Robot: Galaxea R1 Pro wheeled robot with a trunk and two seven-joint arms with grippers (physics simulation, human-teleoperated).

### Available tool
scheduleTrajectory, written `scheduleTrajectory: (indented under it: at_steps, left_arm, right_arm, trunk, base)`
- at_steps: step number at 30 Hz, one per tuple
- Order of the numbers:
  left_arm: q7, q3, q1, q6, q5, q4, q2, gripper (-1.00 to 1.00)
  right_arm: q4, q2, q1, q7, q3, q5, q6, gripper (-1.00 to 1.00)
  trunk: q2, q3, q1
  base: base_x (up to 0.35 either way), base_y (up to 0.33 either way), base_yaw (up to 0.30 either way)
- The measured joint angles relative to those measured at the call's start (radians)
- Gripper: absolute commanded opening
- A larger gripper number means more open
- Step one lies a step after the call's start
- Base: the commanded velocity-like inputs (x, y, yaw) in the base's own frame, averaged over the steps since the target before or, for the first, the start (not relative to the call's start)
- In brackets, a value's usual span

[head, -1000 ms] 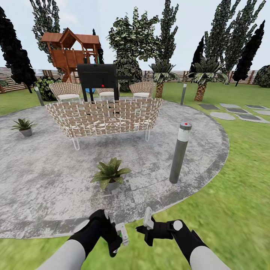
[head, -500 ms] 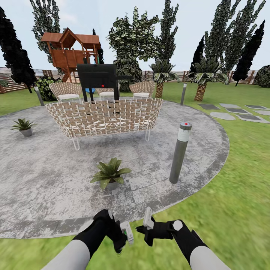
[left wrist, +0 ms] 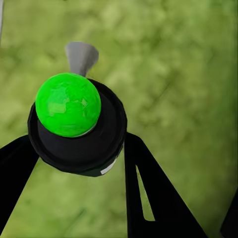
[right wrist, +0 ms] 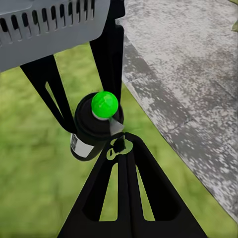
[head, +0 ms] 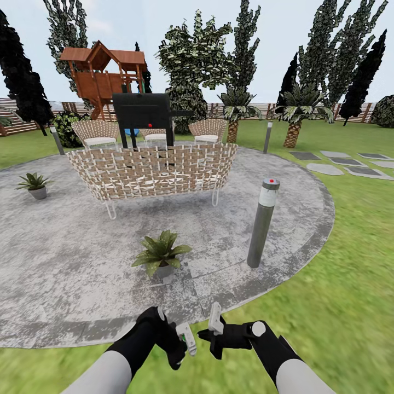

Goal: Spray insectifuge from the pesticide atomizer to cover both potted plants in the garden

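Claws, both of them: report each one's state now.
Left claw: shut on the pesticide atomizer.
Right claw: shut, empty, fingertips beside the atomizer.

The pesticide atomizer [left wrist: 77, 124] sits between the fingers of the left gripper [head: 180, 342], one finger [left wrist: 153, 193] on either side of it, over the lawn [head: 350, 306]. The right gripper [head: 214, 334] hangs just to the right of the left one, its closed fingertips [right wrist: 119, 144] near the bottle's side. Ahead of both sets of jaws lies the paved patio [head: 65, 257]. On it, the nearer potted plant [head: 161, 254] stands straight ahead of the jaws. A bollard lamp [head: 262, 221] stands ahead and to the right. Beyond the plant stands a woven sofa [head: 150, 169]. The second potted plant [head: 34, 184] is far ahead to the left, left of the sofa.
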Motion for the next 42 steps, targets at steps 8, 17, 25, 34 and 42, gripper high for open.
scheduleTrajectory:
  at_steps: [8,17,25,34,42]
  left_arm:
    - [0.0,-0.001,0.0,-0.012,0.056,0.005,0.0,-1.0]
    - [-0.003,-0.002,0.002,-0.014,0.064,0.01,0.0,-1.0]
    - [-0.003,-0.003,0.002,-0.014,0.089,0.012,0.0,-1.0]
    - [-0.003,-0.044,0.001,-0.014,0.161,0.014,0.0,-1.0]
    - [-0.003,-0.046,0.001,-0.014,0.169,0.014,0.0,-1.0]
  right_arm:
    - [0.001,0.0,0.0,0.0,0.001,0.0,0.0,-1.0]
    - [0.001,0.001,0.0,0.0,0.001,0.0,0.0,-1.0]
    - [0.001,0.002,0.0,0.0,0.001,0.0,0.0,-1.0]
    - [0.001,0.002,0.001,0.0,0.001,0.0,0.0,-1.0]
    - [0.001,0.002,0.001,0.0,0.001,0.0,0.0,-1.0]
  trunk:
    - [0.0,0.0,0.0]
    - [0.0,0.0,0.0]
    - [0.0,0.0,0.0]
    - [0.0,0.0,0.0]
    - [0.0,0.0,0.0]
  base:
    - [0.0,0.0,0.0]
    - [0.0,0.0,0.0]
    - [0.0,0.0,0.0]
    - [0.0,0.0,0.0]
    - [0.0,0.0,0.0]
